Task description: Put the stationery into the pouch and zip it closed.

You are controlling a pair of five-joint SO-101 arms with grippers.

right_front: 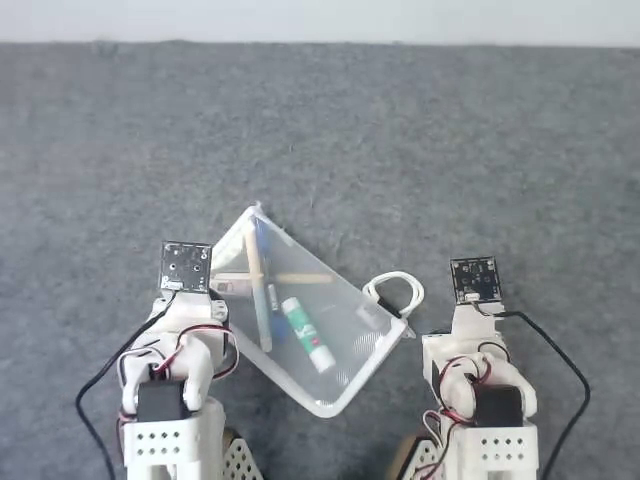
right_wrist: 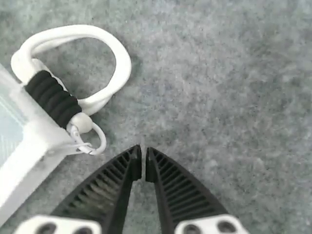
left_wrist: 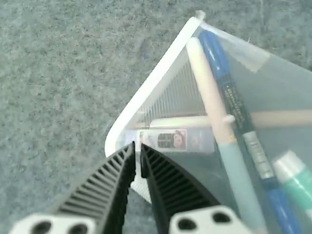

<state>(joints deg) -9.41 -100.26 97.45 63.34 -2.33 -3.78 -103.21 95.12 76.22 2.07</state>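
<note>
High view: pouch point(right_front: 350, 312) is lying between both arms, with pens point(right_front: 262, 300) and glue stick point(right_front: 307, 335) sitting inside it. The stowing step is looking done, so the zip is the step in hand.

Left wrist view: left gripper point(left_wrist: 137, 148) is showing jaws pressed nearly together. The tips are sitting at the pouch's white rim point(left_wrist: 146, 105). It is probably gripping nothing, though a pinch on the rim is hard to rule out.

Right wrist view: right gripper point(right_wrist: 143, 155) is sitting closed and empty over the mat point(right_wrist: 234, 73). The zip ring point(right_wrist: 93, 142) and cord loop point(right_wrist: 73, 31) are lying just beside its tips. The zip is likely closed. If it is not, the next move is calling for opening the jaws, taking the ring, and the left gripper pinning the rim.
</note>
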